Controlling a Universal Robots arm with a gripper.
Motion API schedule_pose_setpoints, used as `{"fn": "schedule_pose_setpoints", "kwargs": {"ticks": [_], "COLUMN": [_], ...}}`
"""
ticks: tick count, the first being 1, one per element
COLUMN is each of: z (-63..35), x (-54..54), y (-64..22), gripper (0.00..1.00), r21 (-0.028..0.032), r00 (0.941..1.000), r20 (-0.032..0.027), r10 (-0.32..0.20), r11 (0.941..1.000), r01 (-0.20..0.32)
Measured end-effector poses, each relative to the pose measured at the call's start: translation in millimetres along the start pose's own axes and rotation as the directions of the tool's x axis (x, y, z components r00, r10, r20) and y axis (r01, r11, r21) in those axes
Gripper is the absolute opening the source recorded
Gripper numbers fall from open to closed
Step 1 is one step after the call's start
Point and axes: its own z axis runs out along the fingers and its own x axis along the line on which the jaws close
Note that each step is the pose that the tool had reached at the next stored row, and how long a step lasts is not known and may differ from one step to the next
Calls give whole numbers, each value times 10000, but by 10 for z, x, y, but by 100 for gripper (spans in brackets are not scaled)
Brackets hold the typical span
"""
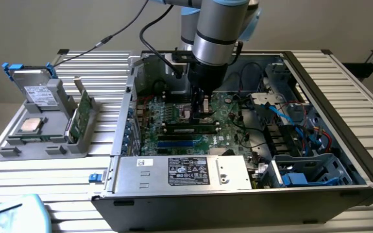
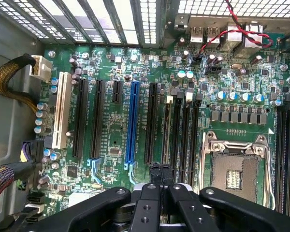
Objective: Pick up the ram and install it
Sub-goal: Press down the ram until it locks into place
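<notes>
— Slatted metal table (image 1: pixel 44 174) under everything, plain pale wall behind. Found the ram (image 1: pixel 190 128) yet?

— Yes. Sitting in a memory slot on the motherboard (image 1: pixel 173 114), inside the open computer case (image 1: pixel 368 160). Long, narrow and dark along its face, with a pale label near the middle. Lying level along the slot, just below the gripper (image 1: pixel 201 110) in the exterior view.

— And the claw?

— Closed. Fingertips (image 2: pixel 154 170) pressed together in the wrist view, with nothing visible between them. Hanging low over the black memory slots, beside the bare processor socket (image 2: pixel 234 169).

— Anything crowding that spot?

— Not much. Blue expansion slot (image 2: pixel 132 121) and several black ones off to one side. Power supply (image 1: pixel 180 172) along the near edge of the case, close to the ram. Blue cables (image 1: pixel 290 121) and a drive cage (image 1: pixel 303 172) towards the exterior view's right, well apart.

— Outside the case?

— Grey holder (image 1: pixel 44 141) on the exterior view's left, carrying a second green stick (image 1: pixel 79 116) set upright, a square silver-topped chip (image 1: pixel 31 125) and a grey drive with blue tabs (image 1: pixel 34 87). All well apart from the gripper.
</notes>
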Motion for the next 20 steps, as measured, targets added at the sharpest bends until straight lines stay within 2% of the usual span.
{"fn": "schedule_pose_setpoints", "kwargs": {"ticks": [2,8,13,20], "z": [-1,1,1,2], "x": [0,0,0,0], "y": [0,0,0,0], "gripper": [11,11,11,11], "r21": [-7,-62,-111,-167], "r00": [9999,9946,9847,9663], "r20": [13,140,229,260], "r10": [110,1031,1730,2560], "r11": [9999,9947,9849,9666], "r01": [-110,-1030,-1728,-2556]}}
